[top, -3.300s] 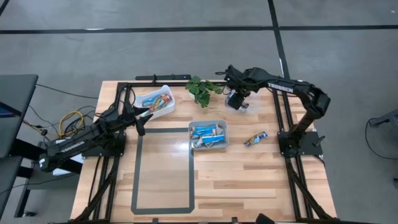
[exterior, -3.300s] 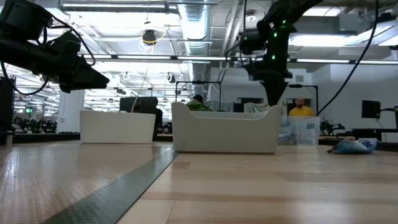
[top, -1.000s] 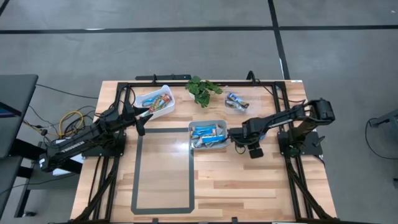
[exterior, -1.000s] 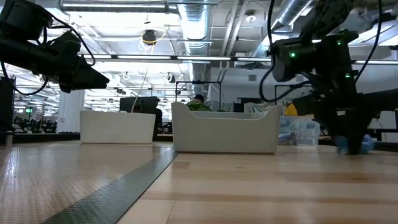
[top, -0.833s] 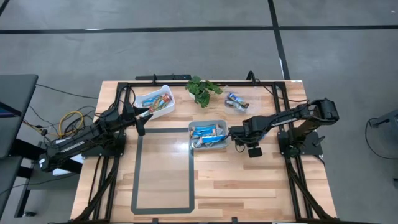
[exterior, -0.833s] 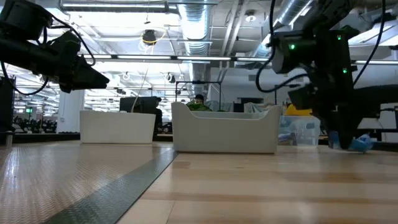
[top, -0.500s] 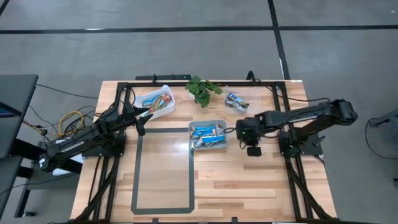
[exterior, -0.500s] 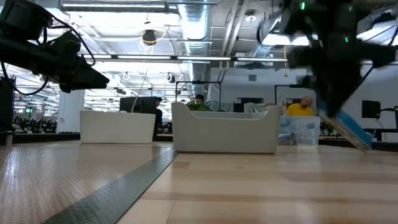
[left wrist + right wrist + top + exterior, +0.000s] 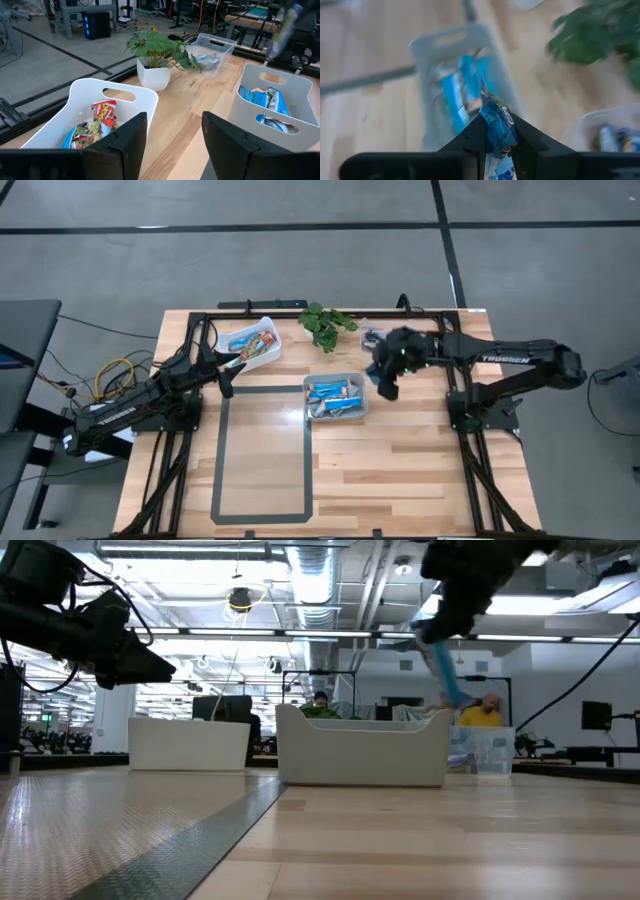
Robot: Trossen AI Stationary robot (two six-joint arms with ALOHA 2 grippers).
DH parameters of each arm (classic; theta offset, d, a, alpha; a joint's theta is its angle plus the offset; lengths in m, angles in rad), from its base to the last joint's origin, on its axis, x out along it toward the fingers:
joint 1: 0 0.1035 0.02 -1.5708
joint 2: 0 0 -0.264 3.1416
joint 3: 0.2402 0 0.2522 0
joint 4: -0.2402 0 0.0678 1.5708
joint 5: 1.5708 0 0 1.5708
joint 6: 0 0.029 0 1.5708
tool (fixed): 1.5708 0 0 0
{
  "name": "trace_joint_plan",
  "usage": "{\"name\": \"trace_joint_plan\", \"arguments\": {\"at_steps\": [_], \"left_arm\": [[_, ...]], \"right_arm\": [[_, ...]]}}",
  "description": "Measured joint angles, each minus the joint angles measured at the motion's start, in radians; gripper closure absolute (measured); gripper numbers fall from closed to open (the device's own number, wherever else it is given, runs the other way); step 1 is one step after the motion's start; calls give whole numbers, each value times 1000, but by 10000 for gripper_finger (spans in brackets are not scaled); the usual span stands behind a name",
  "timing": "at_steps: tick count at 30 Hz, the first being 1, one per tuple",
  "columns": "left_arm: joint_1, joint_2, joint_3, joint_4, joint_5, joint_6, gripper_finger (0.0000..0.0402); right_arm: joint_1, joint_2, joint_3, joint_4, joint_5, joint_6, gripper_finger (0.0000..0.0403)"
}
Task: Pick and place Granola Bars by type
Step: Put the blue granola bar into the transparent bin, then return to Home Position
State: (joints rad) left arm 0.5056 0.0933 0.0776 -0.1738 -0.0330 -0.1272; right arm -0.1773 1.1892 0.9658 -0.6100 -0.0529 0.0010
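Observation:
My right gripper (image 9: 386, 380) hovers high beside the right end of the middle grey bin (image 9: 335, 397), shut on a blue foil granola bar (image 9: 497, 127). In the low view the bar (image 9: 441, 665) hangs slanting above that bin (image 9: 362, 755). The bin holds several blue bars (image 9: 462, 92). A white bin (image 9: 255, 343) at far left holds red multicoloured bars (image 9: 102, 117). A clear bin (image 9: 212, 49) with more bars stands beside the potted plant (image 9: 322, 323). My left gripper (image 9: 172, 135) waits open near the white bin. My right gripper pinches the blue bar by its upper end (image 9: 495, 125) between the two fingers (image 9: 472, 137), coming from above and pointing down. The bar is lifted clear of the table and hangs tilted below the fingers (image 9: 441, 665).
The plant (image 9: 159, 50) stands at the far edge between the white and clear bins. A dark tape rectangle (image 9: 262, 455) marks the near left part of the wooden table. Black frame rails (image 9: 455, 370) run along both sides. People show in the room beyond.
My right gripper, which was down at the table right of the grey bin and shut on the blue bar, has risen high and swung toward the far edge and the bin. The bar has been lifted clear of the table and now hangs below the fingers.

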Motion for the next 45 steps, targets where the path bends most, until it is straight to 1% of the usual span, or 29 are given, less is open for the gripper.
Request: {"name": "trace_joint_plan", "arguments": {"at_steps": [3,5,12,16,21,31,34,42,45], "left_arm": [[0,0,0,0,0,0,219],[0,0,0,0,0,0,219],[0,0,0,0,0,0,219],[0,0,0,0,0,0,219],[0,0,0,0,0,0,219],[0,0,0,0,0,0,219],[0,0,0,0,0,0,219],[0,0,0,0,0,0,219],[0,0,0,0,0,0,219]], "right_arm": [[-63,11,9,44,4,0,346],[-102,11,11,70,28,0,346],[-238,10,12,76,219,-70,346],[-309,27,12,72,279,-99,346],[-366,77,12,33,285,-106,346],[-371,165,11,6,262,-135,343],[-380,176,11,-15,262,-142,323],[-381,170,11,-40,262,-125,217],[-379,170,11,-39,242,-91,187]]}}
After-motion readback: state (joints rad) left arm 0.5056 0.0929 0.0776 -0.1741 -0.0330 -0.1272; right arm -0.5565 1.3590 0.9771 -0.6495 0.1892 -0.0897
